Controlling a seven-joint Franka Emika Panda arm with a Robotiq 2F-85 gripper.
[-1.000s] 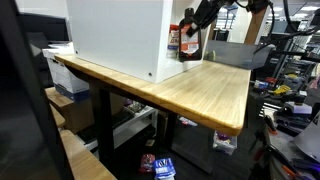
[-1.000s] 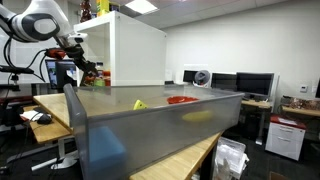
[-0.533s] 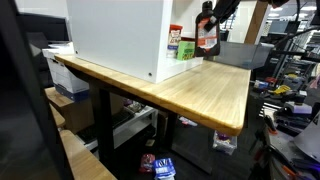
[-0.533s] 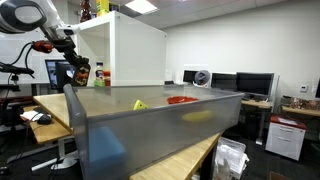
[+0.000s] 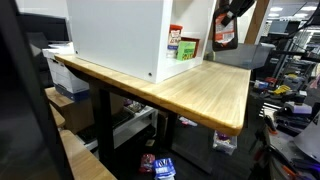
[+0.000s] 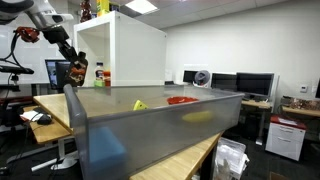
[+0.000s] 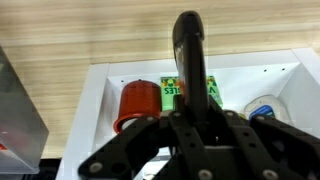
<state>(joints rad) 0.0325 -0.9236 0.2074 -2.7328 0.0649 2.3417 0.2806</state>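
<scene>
My gripper (image 5: 231, 12) is shut on a dark bottle with a red label (image 5: 225, 34) and holds it in the air above the wooden table (image 5: 205, 88), beside the open side of a white cabinet (image 5: 118, 35). It also shows in an exterior view, where the gripper (image 6: 73, 57) holds the bottle (image 6: 79, 73) by its top. In the wrist view the bottle (image 7: 188, 50) stands out dark between the jaws (image 7: 190, 128). A red-lidded can (image 7: 137, 101) and a green box (image 7: 180, 89) stand on the white shelf behind it.
The can (image 5: 175, 41) and the green box (image 5: 189, 47) stay in the cabinet opening. A grey bin (image 6: 150, 125) fills the foreground, with a yellow thing (image 6: 139, 104) and a red thing (image 6: 182, 100) in it. Monitors, desks and clutter surround the table.
The gripper has lifted the bottle up and away from the cabinet opening, off the table. The can and green box have stayed in place.
</scene>
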